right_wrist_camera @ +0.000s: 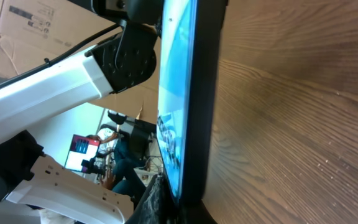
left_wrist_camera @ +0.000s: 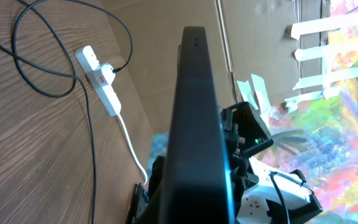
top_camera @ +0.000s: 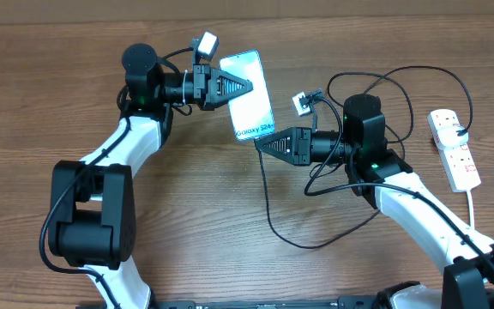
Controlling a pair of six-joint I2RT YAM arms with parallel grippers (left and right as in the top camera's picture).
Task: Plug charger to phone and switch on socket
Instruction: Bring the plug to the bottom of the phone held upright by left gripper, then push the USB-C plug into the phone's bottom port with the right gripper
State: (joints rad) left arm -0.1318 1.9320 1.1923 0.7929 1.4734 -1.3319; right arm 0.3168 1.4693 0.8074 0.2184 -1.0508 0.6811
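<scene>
– Brown wood-grain table [top_camera: 187, 215], two arms over it. Where's the phone [top_camera: 256, 107]?

– Upper middle of the overhead view. The screen is light blue and white and faces up at the camera, with the "Galaxy S24" text at the lower end and the body slightly askew. It is lifted clear of the wood.

– Held?

– Yes. The left gripper [top_camera: 249, 86] reaches in from the left, closed tight on the phone at its left long edge, about midway along. In the left wrist view the phone's black edge runs up the centre of the frame, seen edge-on.

– And the other arm?

– The right gripper [top_camera: 258, 144] points left, its tip at the phone's lower end, just under the text. Jaws together. The thin black cable of the charger [top_camera: 268, 202] leaves from that tip, so I log it as pinched on the charger's end. The connector itself is hidden, and I can't tell whether it sits in the port.

– Cable's course?

– It drops toward the near edge, bends right, climbs back behind the right arm, then makes wide loops at the upper right.

– Socket [top_camera: 454, 154]?

– Far right of the table, well apart from the phone and lying lengthwise. A white plug [top_camera: 461, 131] sits near its far end. The red switches [left_wrist_camera: 100, 76] show in the left wrist view, but their position is too small to read. A white cord [top_camera: 472, 206] trails from it toward the near edge.
</scene>
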